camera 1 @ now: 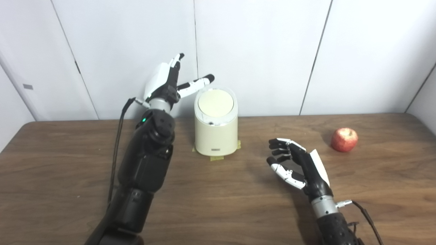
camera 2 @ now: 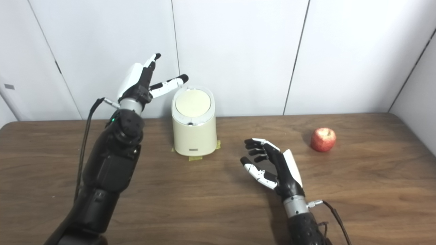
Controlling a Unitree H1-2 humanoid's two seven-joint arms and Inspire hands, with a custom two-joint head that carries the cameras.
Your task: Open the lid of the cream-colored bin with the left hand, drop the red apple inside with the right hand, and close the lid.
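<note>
A: How much of the task can be counted as done?

B: Nothing, as far as can be judged. The lid [camera 1: 216, 102] of the cream-colored bin [camera 1: 216, 136] is seen lying flat and closed, and the red apple [camera 1: 344, 139] is left on the tabletop [camera 1: 218, 204], well to the right of the bin. All three steps are left: lid opened, apple dropped in, lid closed

A: Where are the hands placed?

B: The left hand [camera 1: 167, 83] is raised just left of the bin's top, fingers [camera 1: 199, 82] spread wide and nothing held; one fingertip is stretched toward the lid's rear edge, though contact cannot be told. The right hand [camera 1: 294, 163] is held low over the tabletop between bin and apple, fingers loosely apart, empty, near neither

A: Is anything found in the way?

B: Little is seen besides. Yellowish tape [camera 1: 217, 158] is noticed under the bin's base, so the bin is probably fixed in place. White wall panels [camera 1: 259, 51] stand close behind it, which may crowd the left hand's reach. The path to the apple looks unobstructed
</note>
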